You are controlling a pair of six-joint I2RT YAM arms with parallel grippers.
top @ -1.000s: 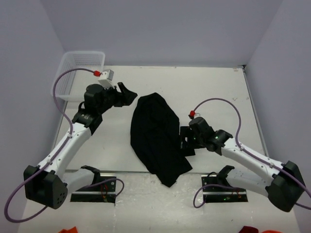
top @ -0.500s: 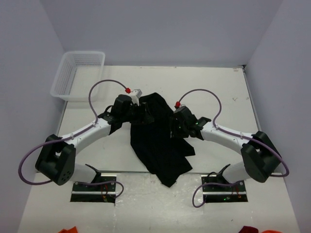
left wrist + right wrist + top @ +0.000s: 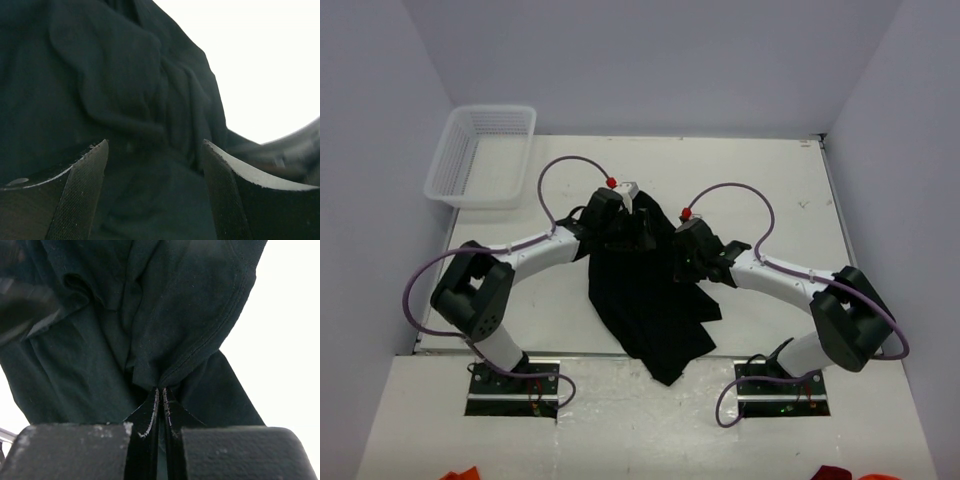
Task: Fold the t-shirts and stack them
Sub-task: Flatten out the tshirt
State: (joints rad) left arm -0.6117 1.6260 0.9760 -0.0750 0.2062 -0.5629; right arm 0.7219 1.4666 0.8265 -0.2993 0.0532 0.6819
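One black t-shirt [image 3: 642, 300] lies crumpled and stretched lengthwise in the middle of the white table. My left gripper [image 3: 642, 232] is over the shirt's upper left part. In the left wrist view it [image 3: 154, 145] stands open, with folds of the t-shirt [image 3: 100, 75] lying between and beyond its pads [image 3: 82, 190]. My right gripper [image 3: 678, 265] is at the shirt's right edge. The right wrist view shows it [image 3: 161, 389] shut on a bunched, hemmed fold of the t-shirt [image 3: 100, 355].
A white mesh basket [image 3: 485, 150] stands at the table's far left corner. The table [image 3: 770, 180] is bare white to the right of the shirt. Bits of orange-red cloth [image 3: 460, 473] [image 3: 840, 473] show below the arm bases.
My left arm swung right from beside the basket onto the shirt's upper part. My right gripper moved up to the shirt's right edge and closed on a fold.
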